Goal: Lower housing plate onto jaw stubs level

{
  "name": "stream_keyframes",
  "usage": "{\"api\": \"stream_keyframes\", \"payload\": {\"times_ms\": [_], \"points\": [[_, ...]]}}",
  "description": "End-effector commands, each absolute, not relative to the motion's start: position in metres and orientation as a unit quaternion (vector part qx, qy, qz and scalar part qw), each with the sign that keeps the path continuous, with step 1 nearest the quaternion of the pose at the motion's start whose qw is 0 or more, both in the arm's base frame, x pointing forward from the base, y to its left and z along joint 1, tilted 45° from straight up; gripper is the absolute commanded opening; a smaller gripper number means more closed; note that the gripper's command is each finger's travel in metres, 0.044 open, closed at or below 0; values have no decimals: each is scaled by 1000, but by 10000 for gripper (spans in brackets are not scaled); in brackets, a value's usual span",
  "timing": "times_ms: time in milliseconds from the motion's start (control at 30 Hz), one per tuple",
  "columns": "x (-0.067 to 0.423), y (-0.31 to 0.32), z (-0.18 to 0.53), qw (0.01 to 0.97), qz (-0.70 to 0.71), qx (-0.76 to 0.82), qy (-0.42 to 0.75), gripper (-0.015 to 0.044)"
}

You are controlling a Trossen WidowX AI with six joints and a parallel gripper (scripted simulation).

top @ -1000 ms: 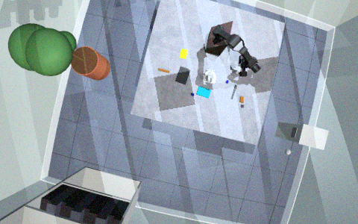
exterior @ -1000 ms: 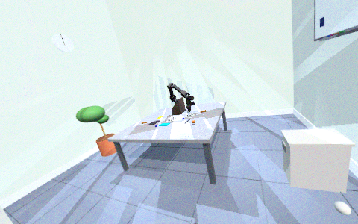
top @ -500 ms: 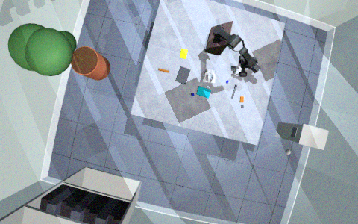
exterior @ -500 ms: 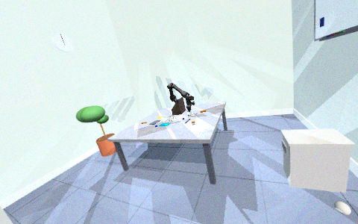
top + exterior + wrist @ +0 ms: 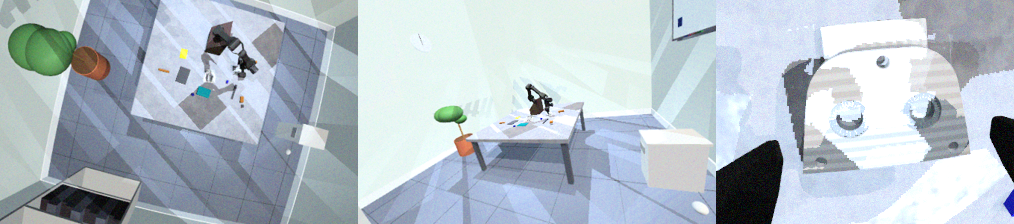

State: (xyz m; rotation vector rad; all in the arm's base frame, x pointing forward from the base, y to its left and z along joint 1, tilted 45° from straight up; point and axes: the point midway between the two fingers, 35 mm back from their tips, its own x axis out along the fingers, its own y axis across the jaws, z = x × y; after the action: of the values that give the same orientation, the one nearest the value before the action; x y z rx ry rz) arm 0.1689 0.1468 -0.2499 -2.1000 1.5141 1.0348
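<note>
The pale housing plate [image 5: 883,95] [image 5: 236,69] has a rounded far edge, two large ringed holes and three small ones. It lies flat in the wrist view, with a pale block [image 5: 873,36] at its far edge. My gripper [image 5: 890,140] is open and empty, one black finger on either side of the plate's near part, with a gap at each side. In the top and exterior views the hand is low over the table at the plate. A pale assembly [image 5: 209,76] [image 5: 529,119] stands apart from the plate. Its jaws, pins and stubs are too small to tell.
A blue cube [image 5: 1010,203] [image 5: 227,81] lies near the right finger. The table also bears a dark bar [image 5: 233,92], an orange block [image 5: 242,99] [image 5: 551,122], a teal rectangle [image 5: 203,92] [image 5: 522,125], a dark grey rectangle [image 5: 183,75] and a yellow square [image 5: 183,54].
</note>
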Motion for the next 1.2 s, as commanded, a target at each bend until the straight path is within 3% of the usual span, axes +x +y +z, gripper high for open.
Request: {"api": "stream_keyframes", "payload": {"times_ms": [0, 1167], "points": [[170, 141, -255, 174, 364, -742, 535, 440], [174, 126, -270, 173, 363, -743, 535, 440]]}}
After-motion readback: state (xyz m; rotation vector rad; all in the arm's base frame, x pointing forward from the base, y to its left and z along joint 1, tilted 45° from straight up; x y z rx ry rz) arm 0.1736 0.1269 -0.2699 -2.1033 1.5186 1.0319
